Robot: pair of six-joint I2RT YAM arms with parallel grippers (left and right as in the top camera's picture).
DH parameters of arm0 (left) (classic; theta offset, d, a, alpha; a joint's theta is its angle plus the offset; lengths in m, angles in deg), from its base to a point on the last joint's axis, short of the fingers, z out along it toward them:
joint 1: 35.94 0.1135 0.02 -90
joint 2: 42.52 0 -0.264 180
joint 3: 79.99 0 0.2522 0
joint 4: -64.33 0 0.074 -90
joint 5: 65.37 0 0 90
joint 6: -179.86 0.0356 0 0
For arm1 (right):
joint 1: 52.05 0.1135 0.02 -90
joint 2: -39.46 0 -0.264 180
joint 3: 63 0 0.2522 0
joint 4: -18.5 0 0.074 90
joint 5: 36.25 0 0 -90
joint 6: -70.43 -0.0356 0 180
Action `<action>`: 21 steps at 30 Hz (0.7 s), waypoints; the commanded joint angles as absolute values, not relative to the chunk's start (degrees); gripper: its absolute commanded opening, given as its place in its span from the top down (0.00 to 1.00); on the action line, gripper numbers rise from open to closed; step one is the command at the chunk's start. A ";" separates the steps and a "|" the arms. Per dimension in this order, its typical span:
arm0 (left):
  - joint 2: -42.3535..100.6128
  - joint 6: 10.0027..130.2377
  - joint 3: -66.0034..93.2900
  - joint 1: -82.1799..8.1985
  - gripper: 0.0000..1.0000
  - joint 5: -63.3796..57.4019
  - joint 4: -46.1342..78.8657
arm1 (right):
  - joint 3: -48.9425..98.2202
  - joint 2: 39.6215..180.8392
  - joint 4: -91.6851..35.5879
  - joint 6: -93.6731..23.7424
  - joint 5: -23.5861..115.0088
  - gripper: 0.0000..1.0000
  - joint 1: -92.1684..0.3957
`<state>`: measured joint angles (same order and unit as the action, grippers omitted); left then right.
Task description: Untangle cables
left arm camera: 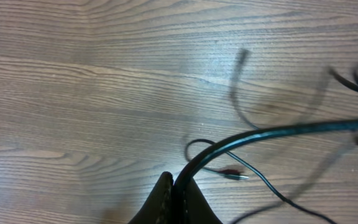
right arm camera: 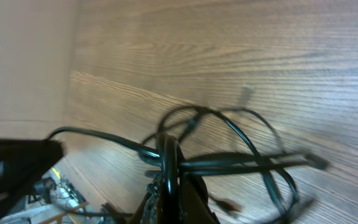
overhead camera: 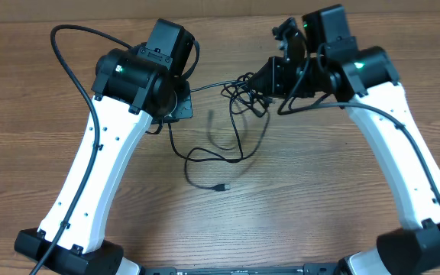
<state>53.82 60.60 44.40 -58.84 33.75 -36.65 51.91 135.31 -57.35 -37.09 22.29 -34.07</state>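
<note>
The cables [overhead camera: 243, 93] are thin black cords knotted between my two grippers at the back of the table. One loose strand [overhead camera: 214, 156] curls toward the front and ends in a small plug [overhead camera: 220, 187]. My left gripper [overhead camera: 189, 93] is shut on a cord that runs right into the knot. In the left wrist view that cord [left arm camera: 272, 132] leaves the shut left gripper [left arm camera: 178, 185] and arcs right above a small plug end [left arm camera: 234, 175]. My right gripper [overhead camera: 261, 82] is at the knot's right side. In the right wrist view my right gripper [right arm camera: 169, 177] is shut on a loop of the tangle [right arm camera: 241, 158].
The wooden table [overhead camera: 296, 198] carries only the cords. Thicker black arm cables [overhead camera: 63, 53] loop over the left arm at the back left. A table edge with clutter below it [right arm camera: 55, 186] shows in the right wrist view.
</note>
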 commanded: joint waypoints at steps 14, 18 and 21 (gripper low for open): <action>53.88 58.09 44.86 -58.36 0.74 36.40 -36.98 | 53.81 130.26 -49.92 -37.76 -1.55 0.96 -36.06; 53.90 58.15 44.86 -58.36 0.58 33.86 -35.95 | 53.81 130.26 -49.28 -37.74 -5.01 0.96 -36.06; 53.90 58.59 44.86 -58.36 0.46 31.22 -35.45 | 53.81 130.26 -49.33 -37.61 -5.05 0.96 -36.04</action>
